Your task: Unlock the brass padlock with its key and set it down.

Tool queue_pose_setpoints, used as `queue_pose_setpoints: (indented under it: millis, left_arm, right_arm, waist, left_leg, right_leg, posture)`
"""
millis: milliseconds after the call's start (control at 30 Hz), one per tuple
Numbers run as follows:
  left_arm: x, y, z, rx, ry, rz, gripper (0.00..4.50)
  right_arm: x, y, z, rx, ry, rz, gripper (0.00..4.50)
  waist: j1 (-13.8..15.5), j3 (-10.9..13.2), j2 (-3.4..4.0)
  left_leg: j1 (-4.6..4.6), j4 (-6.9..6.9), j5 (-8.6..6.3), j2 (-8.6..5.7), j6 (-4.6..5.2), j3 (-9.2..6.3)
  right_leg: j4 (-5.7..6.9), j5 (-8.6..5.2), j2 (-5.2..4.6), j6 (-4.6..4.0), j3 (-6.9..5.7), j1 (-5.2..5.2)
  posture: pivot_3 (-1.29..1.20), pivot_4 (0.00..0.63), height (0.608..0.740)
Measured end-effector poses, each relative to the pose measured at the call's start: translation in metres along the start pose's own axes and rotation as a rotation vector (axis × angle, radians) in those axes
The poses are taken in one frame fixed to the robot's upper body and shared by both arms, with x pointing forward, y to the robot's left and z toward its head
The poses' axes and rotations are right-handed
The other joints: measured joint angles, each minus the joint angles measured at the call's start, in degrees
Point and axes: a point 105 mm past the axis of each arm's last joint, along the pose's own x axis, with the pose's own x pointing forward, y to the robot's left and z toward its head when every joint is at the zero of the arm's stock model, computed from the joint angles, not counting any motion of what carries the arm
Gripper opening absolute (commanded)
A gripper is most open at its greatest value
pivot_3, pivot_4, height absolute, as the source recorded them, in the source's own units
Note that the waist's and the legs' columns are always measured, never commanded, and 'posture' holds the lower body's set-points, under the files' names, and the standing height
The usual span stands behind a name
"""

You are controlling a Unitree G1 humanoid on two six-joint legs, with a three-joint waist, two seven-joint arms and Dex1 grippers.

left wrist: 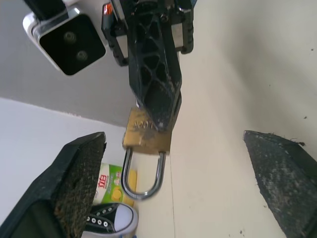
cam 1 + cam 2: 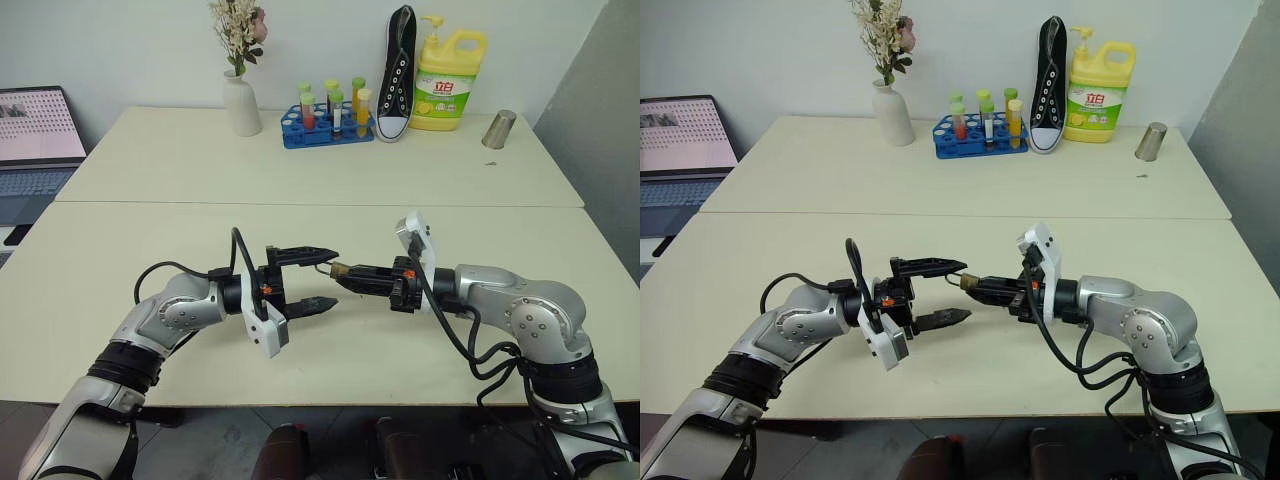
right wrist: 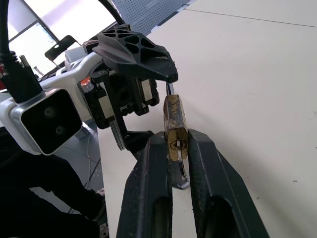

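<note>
The right gripper [image 2: 338, 270] pinches the brass padlock [image 1: 146, 133]; the left gripper [image 2: 322, 277] is spread wide around its loop

Readable text: "立白" in red on the yellow detergent bottle's label [image 2: 443, 92], right of centre on the counter. Stamped marks on the brass padlock [image 1: 146, 134] body are illegible.

The black right end effector [image 3: 177, 148] covers the lower body of the small gold-coloured brass padlock [image 1: 146, 133]. A key can be made out in the padlock's keyhole. The open laptop [image 2: 35, 150] is cut off by the picture's edge.
</note>
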Motion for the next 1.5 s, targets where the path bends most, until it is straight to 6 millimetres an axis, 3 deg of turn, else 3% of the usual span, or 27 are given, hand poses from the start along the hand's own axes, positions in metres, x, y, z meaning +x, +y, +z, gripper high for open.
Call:
queue_pose_setpoints:
  millis: [100,200,467,500,633,767,1067,1200,1500]
  left_arm:
    - [-0.002,0.009,0.002,-0.040,0.007,0.049,3.89]
    - [-0.005,0.019,0.000,-0.129,0.032,0.123,2.87]
    - [-0.015,0.043,-0.030,-0.493,0.159,0.280,0.18]
    - [-0.013,0.043,-0.034,-0.552,0.165,0.286,0.06]
    - [0.004,0.041,-0.045,-0.872,0.144,0.207,0.00]
    - [0.016,0.022,-0.042,-1.142,0.112,0.089,0.00]
    - [0.023,0.018,-0.015,-1.302,0.020,-0.029,0.00]
    - [0.015,0.006,-0.013,-1.347,0.053,-0.065,0.00]
    - [0.012,0.002,-0.012,-1.366,0.072,-0.077,0.00]
  right_arm:
    - [-0.003,-0.005,-0.002,-0.013,0.004,-0.027,0.13]
    - [-0.007,-0.011,-0.004,-0.042,0.019,-0.064,0.13]
    - [-0.015,-0.017,-0.007,-0.106,0.044,-0.084,0.13]
    - [-0.015,-0.016,-0.007,-0.114,0.047,-0.079,0.13]
    - [-0.011,0.000,-0.008,-0.167,0.062,-0.006,0.13]
    - [-0.010,0.008,-0.008,-0.184,0.062,0.025,0.13]
    - [-0.009,0.008,-0.009,-0.175,0.058,0.025,0.13]
    - [-0.010,0.007,-0.008,-0.178,0.046,0.021,0.13]
    - [-0.009,0.005,-0.008,-0.166,0.038,0.021,0.13]
  waist:
    - [0.0,0.0,0.00]
    - [0.0,0.0,0.00]
    - [0.0,0.0,0.00]
    - [0.0,0.0,0.00]
    - [0.1,0.0,-0.02]
    - [-0.2,0.0,-0.02]
    - [-0.1,0.0,-0.03]
    - [-0.1,0.0,-0.02]
    - [0.0,0.0,-0.02]
  left_leg:
    - [0.00,0.00,0.00,-0.01,0.00,0.00]
    - [0.00,0.00,0.00,-0.01,0.00,0.01]
    - [0.00,0.01,0.00,-0.02,0.00,-0.02]
    - [0.00,0.01,0.00,-0.04,0.00,-0.03]
    - [-0.02,0.04,0.00,-0.06,0.00,-0.03]
    - [0.00,0.03,0.00,-0.02,0.00,0.00]
    - [0.00,0.03,0.00,0.00,0.00,-0.06]
    - [0.01,0.02,0.00,0.00,0.00,-0.08]
    - [0.00,0.03,0.00,-0.02,0.00,-0.05]
  right_leg:
    - [-0.01,0.00,-0.01,0.00,0.00,0.00]
    - [0.00,0.00,-0.01,0.01,0.00,0.00]
    - [0.00,-0.15,0.11,0.24,-0.04,0.00]
    - [0.00,-0.15,0.19,0.25,-0.04,0.00]
    - [-0.01,-0.16,0.29,0.27,-0.07,0.01]
    - [-0.02,-0.17,0.34,0.27,-0.06,0.00]
    - [-0.01,-0.17,0.34,0.26,0.07,-0.01]
    - [-0.01,-0.17,0.35,0.26,0.06,-0.01]
    - [-0.02,-0.17,0.33,0.26,0.08,-0.01]
  posture:
    - [0.00,0.150,0.740]
    - [0.00,0.150,0.740]
    - [0.00,0.150,0.740]
    - [0.00,0.150,0.740]
    - [0.00,0.150,0.740]
    - [0.00,0.150,0.740]
    - [0.00,0.150,0.740]
    - [0.00,0.150,0.740]
    - [0.00,0.150,0.740]
